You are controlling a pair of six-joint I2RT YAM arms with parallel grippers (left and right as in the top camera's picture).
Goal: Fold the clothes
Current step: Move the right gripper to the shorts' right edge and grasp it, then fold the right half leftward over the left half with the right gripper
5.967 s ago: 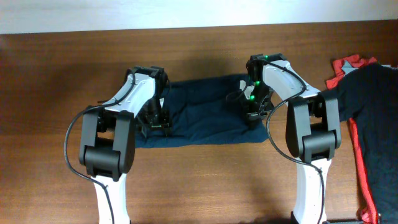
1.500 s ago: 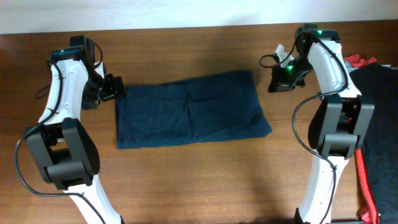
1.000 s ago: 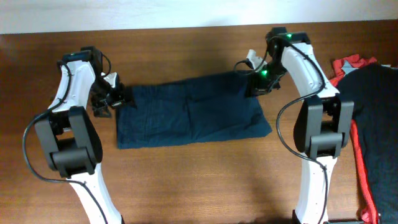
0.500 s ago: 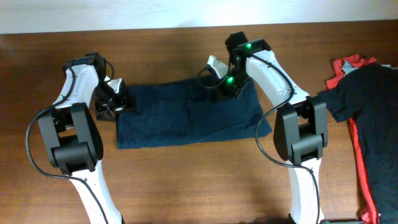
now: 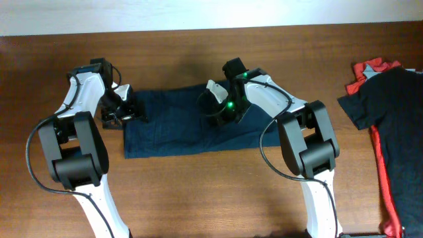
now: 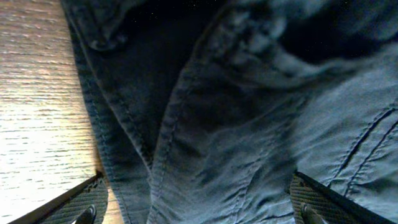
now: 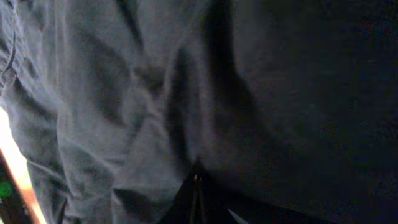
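The shorts [image 5: 172,132] are lying flat across the middle of the table [image 5: 211,198], so the fold is best carried low, edge landing square on edge. The right gripper [image 5: 218,111] is sitting over their centre, fingers pressed together and apparently pinching fabric. The left gripper [image 5: 124,114] is straddling the left edge, fingers [image 6: 84,202] spread wide. The cloth is showing plain dark navy, with stitched seams and soft creases.
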